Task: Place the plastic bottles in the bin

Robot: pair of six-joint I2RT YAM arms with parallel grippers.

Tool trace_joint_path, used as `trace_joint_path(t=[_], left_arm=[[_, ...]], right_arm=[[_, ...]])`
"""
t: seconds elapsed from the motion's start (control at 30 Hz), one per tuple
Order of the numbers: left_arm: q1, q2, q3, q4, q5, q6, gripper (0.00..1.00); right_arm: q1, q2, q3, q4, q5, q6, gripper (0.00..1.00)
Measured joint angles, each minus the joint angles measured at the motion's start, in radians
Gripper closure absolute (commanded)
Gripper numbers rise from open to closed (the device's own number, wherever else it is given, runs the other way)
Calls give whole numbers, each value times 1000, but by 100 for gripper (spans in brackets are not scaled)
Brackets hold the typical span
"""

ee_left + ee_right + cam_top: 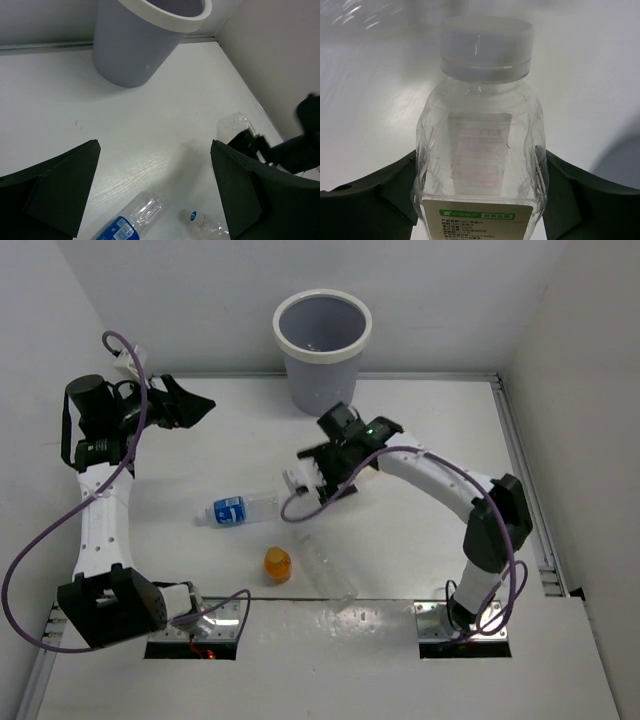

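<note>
The grey bin [322, 380] with a white rim stands at the far middle of the table and also shows in the left wrist view [130, 50]. My right gripper [318, 478] is shut on the cream-labelled clear bottle [480, 135], holding it just above the table in front of the bin. The blue-labelled bottle [235, 510], the squat orange bottle [277, 563] and the plain clear bottle [328, 565] lie on the table. My left gripper [190, 405] is open and empty at the far left, above the table.
White walls close in the table at the back and on both sides. A metal rail [520, 470] runs along the right edge. The left wrist view shows the blue-labelled bottle [125, 225] and the plain bottle's cap [192, 216] below the left gripper [155, 185].
</note>
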Motion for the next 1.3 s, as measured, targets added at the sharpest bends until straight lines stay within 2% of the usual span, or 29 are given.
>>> trace_joint_path(t=[0.1, 0.17, 0.23, 0.33, 0.43, 0.53, 0.63, 0.8, 0.9, 1.03, 1.07, 1.13, 1.17, 1.23, 1.27, 1.3], left_arm=[[0, -7, -41, 39, 0, -33, 1], [0, -8, -64, 63, -2, -55, 1], [0, -8, -80, 82, -3, -71, 1], [0, -10, -96, 106, -9, -88, 1], [0, -22, -120, 126, -20, -102, 1], [0, -39, -146, 143, -24, -107, 1], [0, -46, -169, 148, -26, -107, 1], [0, -50, -188, 121, -35, -90, 1], [-5, -49, -182, 54, -40, -22, 1], [-37, 11, -98, -139, -89, 139, 1], [-47, 20, -90, -170, -107, 175, 1], [-61, 24, -92, -228, -149, 237, 1], [-68, 22, -96, -250, -167, 261, 1], [-87, 13, -102, -292, -214, 309, 1], [-100, 6, -104, -311, -232, 332, 1], [-121, -2, -105, -330, -249, 362, 1]], right_arm=[[-58, -40, 148, 177, -103, 225, 98], [-128, -77, 199, 392, -163, 435, 98], [-218, -101, 213, 681, -193, 649, 98], [-343, -74, 272, 1074, -144, 946, 98], [-408, 60, 483, 1279, -64, 1168, 98], [-432, 223, 724, 1430, 18, 1336, 97], [-441, 340, 857, 1544, 91, 1442, 97], [-445, 416, 812, 1637, 178, 1560, 96], [-446, 464, 787, 1648, 217, 1594, 94], [-446, 542, 786, 1647, 247, 1607, 81], [-447, 559, 786, 1644, 249, 1607, 71], [-451, 592, 789, 1622, 249, 1607, 61], [-451, 607, 791, 1611, 248, 1607, 47], [-451, 629, 792, 1585, 242, 1603, 31], [-451, 637, 792, 1569, 237, 1601, 17], [-451, 643, 792, 1560, 231, 1600, 11]])
